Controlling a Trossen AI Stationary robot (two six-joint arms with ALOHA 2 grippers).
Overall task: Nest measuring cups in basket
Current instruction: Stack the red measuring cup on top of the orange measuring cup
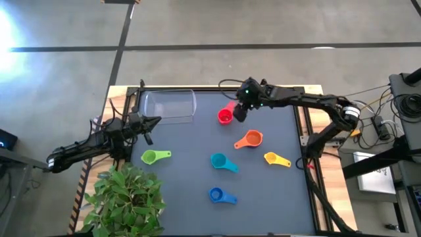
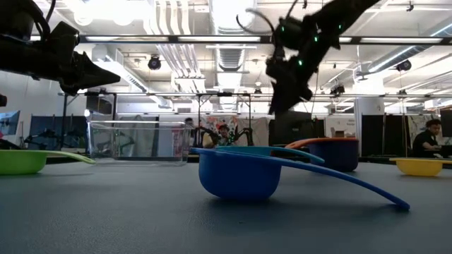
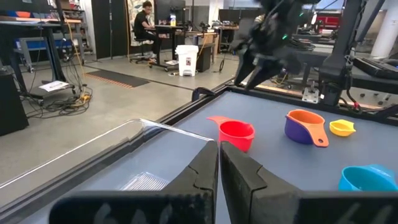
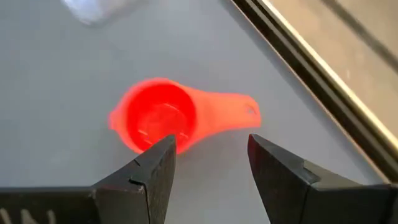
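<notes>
The red cup (image 1: 225, 116) stands on the mat, its handle pointing to the far edge. My right gripper (image 4: 211, 163) hovers open above it (image 4: 160, 117), fingers on either side of the handle's root, and is raised off the table in the low view (image 2: 286, 95). The clear basket (image 1: 170, 106) sits at the far left. My left gripper (image 1: 150, 127) waits shut just near of the basket, beyond the green cup (image 1: 154, 157). An orange cup sits inside the purple one (image 1: 250, 139). Teal (image 1: 220, 161), yellow (image 1: 275, 158) and blue (image 1: 219, 195) cups lie apart on the mat.
A potted plant (image 1: 125, 197) stands at the near left corner. The mat is bordered by a black rail (image 4: 305, 81) close to the red cup. People sit at desks in the room beyond the table. Open mat lies between the red cup and the basket.
</notes>
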